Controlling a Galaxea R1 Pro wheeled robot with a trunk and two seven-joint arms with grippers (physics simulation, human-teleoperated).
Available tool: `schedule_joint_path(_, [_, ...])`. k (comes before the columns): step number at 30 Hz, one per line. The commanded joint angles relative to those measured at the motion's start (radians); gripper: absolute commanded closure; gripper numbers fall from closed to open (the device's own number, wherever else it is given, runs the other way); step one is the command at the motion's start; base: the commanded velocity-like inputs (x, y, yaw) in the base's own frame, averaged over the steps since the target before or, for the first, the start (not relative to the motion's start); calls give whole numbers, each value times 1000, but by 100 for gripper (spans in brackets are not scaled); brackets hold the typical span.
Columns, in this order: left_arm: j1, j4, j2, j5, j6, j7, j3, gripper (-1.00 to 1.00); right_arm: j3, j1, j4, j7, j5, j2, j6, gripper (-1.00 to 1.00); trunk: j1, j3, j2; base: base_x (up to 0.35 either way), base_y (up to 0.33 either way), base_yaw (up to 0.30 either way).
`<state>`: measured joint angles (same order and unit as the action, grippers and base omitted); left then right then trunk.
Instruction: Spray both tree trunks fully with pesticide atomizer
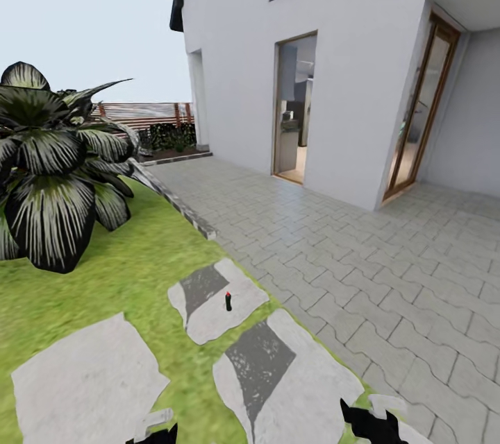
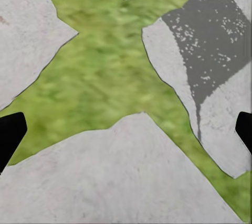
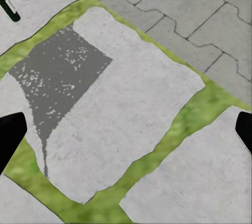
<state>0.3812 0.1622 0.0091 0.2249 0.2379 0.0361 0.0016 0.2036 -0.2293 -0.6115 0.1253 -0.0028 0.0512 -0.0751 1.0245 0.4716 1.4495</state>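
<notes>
Head view: spray bottle point(image 1: 228, 302) upright on stepping stone point(image 1: 215, 305), house point(image 1: 347, 48) behind | Right wrist: bottle at edge | Left claw point(image 2: 126, 129) spread | Right claw point(image 3: 126, 129) spread

A small slim dark pesticide atomizer with a red tip point(image 1: 228, 302) stands upright on a pale irregular stepping stone point(image 1: 239, 305) set in the green grass lawn point(image 1: 132, 267). Two more flat stones lie nearer, one at the left point(image 1: 87, 381) and one at the right point(image 1: 285, 378). A dark, broad-leaved plant point(image 1: 52, 166) grows at the left. Grey interlocking paving point(image 1: 361, 250) runs to a white house wall point(image 1: 361, 83) with an open doorway point(image 1: 295, 107). A slatted wooden fence point(image 1: 146, 113) stands far back. Dark tips of the left pincer point(image 1: 156, 432) and right pincer point(image 1: 371, 423) show at the bottom edge.
</notes>
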Motion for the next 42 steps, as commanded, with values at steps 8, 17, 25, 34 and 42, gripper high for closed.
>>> schedule_joint_path(8, [1,-1,0,7,3,4,0,-100,4,-1,1,7,0,-1,-4,-100,0,1,1,316,-118,140])
schedule_joint_path(17, [1,-1,0,7,3,4,0,-100,4,-1,1,7,0,-1,-3,-100,0,1,1,311,-130,253])
schedule_joint_path(25, [1,-2,0,7,3,4,0,-100,4,-1,1,7,0,-1,-3,-100,0,1,1,305,-141,150])
schedule_joint_path(34, [1,-1,0,7,3,4,0,-100,5,-1,1,5,0,-1,-3,-100,0,1,1,301,-150,31])
schedule_joint_path(42, [1,-1,0,7,3,4,-1,-100,5,-1,1,4,0,-1,-3,-100,0,1,1,300,-153,201])
